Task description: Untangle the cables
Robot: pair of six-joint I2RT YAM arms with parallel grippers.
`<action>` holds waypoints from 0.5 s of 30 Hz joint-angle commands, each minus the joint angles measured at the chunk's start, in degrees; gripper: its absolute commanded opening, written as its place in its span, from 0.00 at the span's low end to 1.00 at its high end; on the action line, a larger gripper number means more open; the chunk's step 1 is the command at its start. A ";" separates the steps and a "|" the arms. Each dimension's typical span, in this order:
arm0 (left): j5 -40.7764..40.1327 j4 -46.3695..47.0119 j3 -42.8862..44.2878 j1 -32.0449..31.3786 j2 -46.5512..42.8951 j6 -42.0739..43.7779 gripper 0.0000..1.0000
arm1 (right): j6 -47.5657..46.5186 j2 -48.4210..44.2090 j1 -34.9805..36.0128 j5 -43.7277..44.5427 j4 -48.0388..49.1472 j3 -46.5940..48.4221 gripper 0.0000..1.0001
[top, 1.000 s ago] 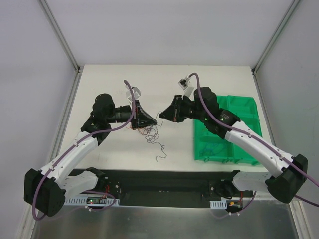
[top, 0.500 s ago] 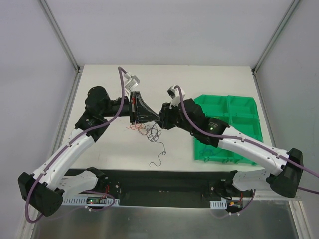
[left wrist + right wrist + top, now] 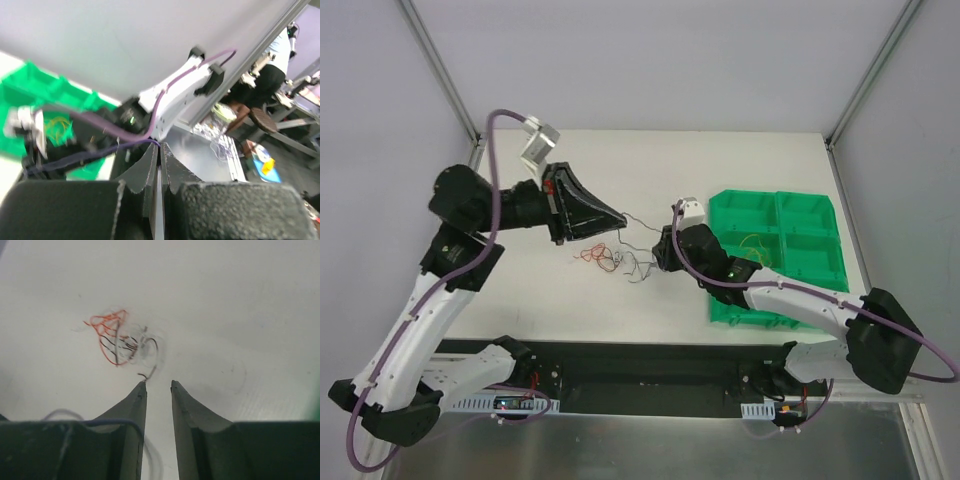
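A small knot of thin red, black and white cables [image 3: 607, 259] lies on the white table; in the right wrist view it [image 3: 116, 336] sits just ahead of the fingertips. My left gripper [image 3: 620, 218] is raised above the table and shut on a thin blue strand [image 3: 75, 157] at its tips [image 3: 160, 146]. That strand [image 3: 642, 224] stretches right toward my right gripper [image 3: 658, 260]. The right gripper [image 3: 158, 384] is low over the table, jaws a little apart, gripping nothing. The blue strand [image 3: 107, 422] drapes over its left finger.
A green compartment tray [image 3: 817, 215] stands at the right; an orange-yellow wire [image 3: 754, 242] lies in one compartment. The tray also shows in the left wrist view [image 3: 27, 82]. The black base rail [image 3: 640, 365] runs along the near edge.
My left gripper rose and swung back to the left, drawing a strand out of the bunch. My right gripper dropped low to the table beside the knot. The loose black strand near the front left the table.
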 commanded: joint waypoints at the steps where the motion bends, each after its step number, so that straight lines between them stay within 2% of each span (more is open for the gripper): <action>1: -4.28 -8.08 13.43 -0.13 -1.66 6.60 0.00 | -1.52 1.59 -1.55 1.18 5.02 -6.86 0.29; 5: -6.91 -15.11 20.73 0.83 2.29 8.54 0.00 | -1.79 1.24 -2.16 0.21 5.11 -10.04 0.29; 8: -7.18 -15.91 23.11 3.03 4.93 7.23 0.00 | -1.52 1.33 -2.95 0.03 5.20 -11.45 0.29; 11: -7.27 -16.00 24.78 5.58 6.60 6.52 0.00 | -2.05 2.73 -3.92 -0.84 5.11 -12.33 0.38; 13: -6.83 -15.92 26.45 7.33 7.66 6.52 0.00 | -2.66 4.22 -4.62 -2.08 5.55 -12.86 0.40; 15: -6.74 -16.00 28.21 9.61 8.45 6.35 0.00 | -3.02 5.19 -4.71 -2.69 5.55 -13.82 0.49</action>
